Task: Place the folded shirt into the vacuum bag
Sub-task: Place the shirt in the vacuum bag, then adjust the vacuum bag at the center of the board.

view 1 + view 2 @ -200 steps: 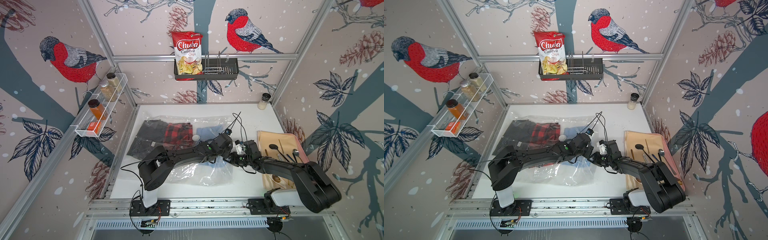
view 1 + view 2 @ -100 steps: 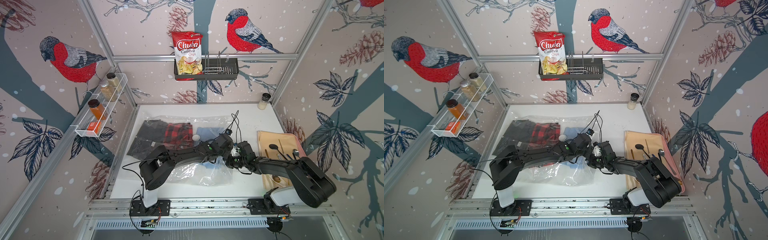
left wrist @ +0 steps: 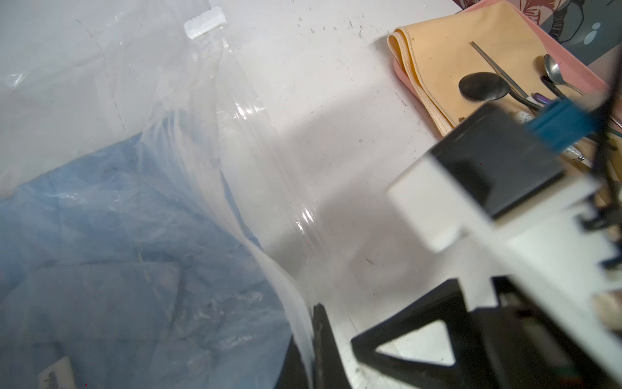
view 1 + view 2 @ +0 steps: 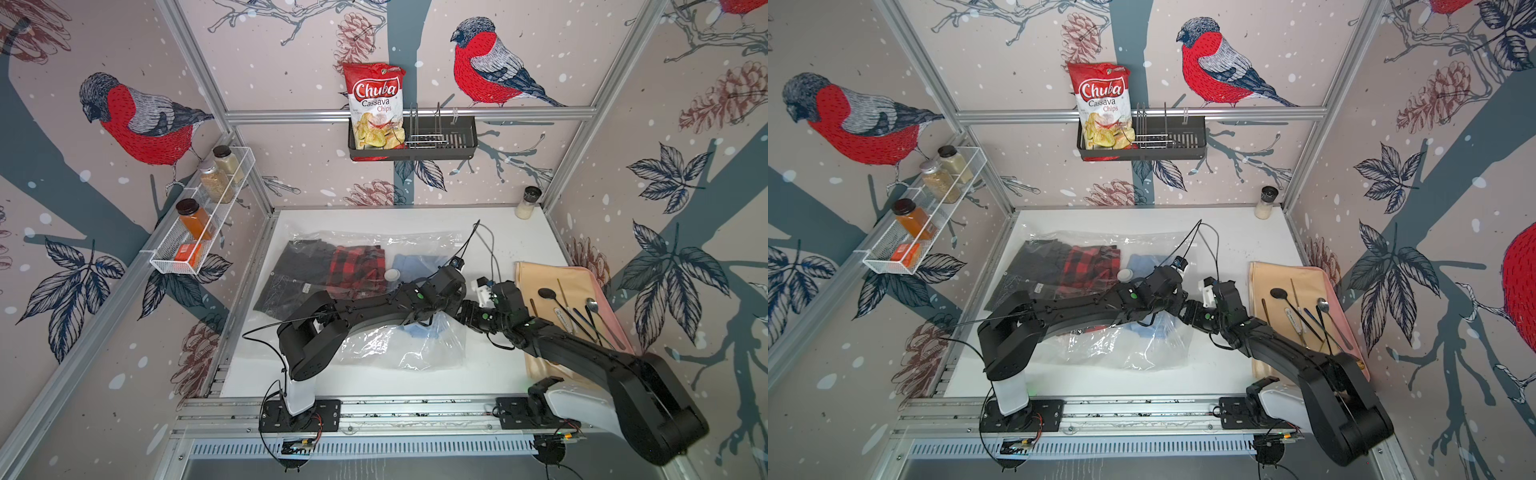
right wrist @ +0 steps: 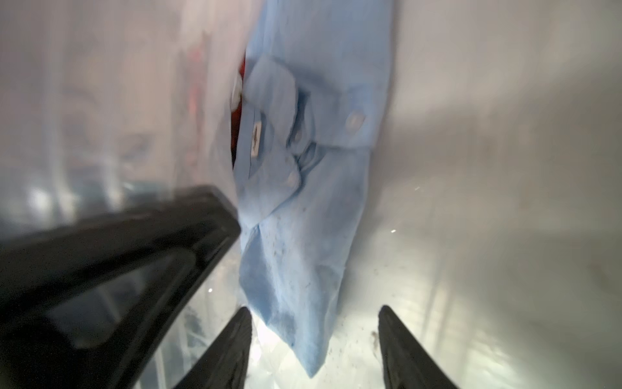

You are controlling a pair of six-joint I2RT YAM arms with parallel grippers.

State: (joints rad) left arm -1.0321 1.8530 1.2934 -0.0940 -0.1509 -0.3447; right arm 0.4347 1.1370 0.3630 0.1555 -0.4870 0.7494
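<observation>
Just opened the right gripper [image 5: 314, 310] inside the mouth of the vacuum bag [image 4: 419, 353]: fingers now spread apart, with the near corner of the light-blue folded shirt [image 5: 303, 219] lying loose between them, apparently no longer pinched. Drew the right arm back a little toward the mouth as well, after reaching deeper half a second ago. Leaves the shirt resting inside the bag at its mouth end, beside the red plaid shirt [image 4: 357, 266] and dark shirt [image 4: 299, 270] further in. Still keeps the left gripper [image 3: 314, 350] clamped shut on the bag's upper film at the mouth, lifted off the worktop [image 4: 490, 374]. Suggests the placing itself is essentially done; probably only remains to back out without dragging cloth or snagging plastic.
</observation>
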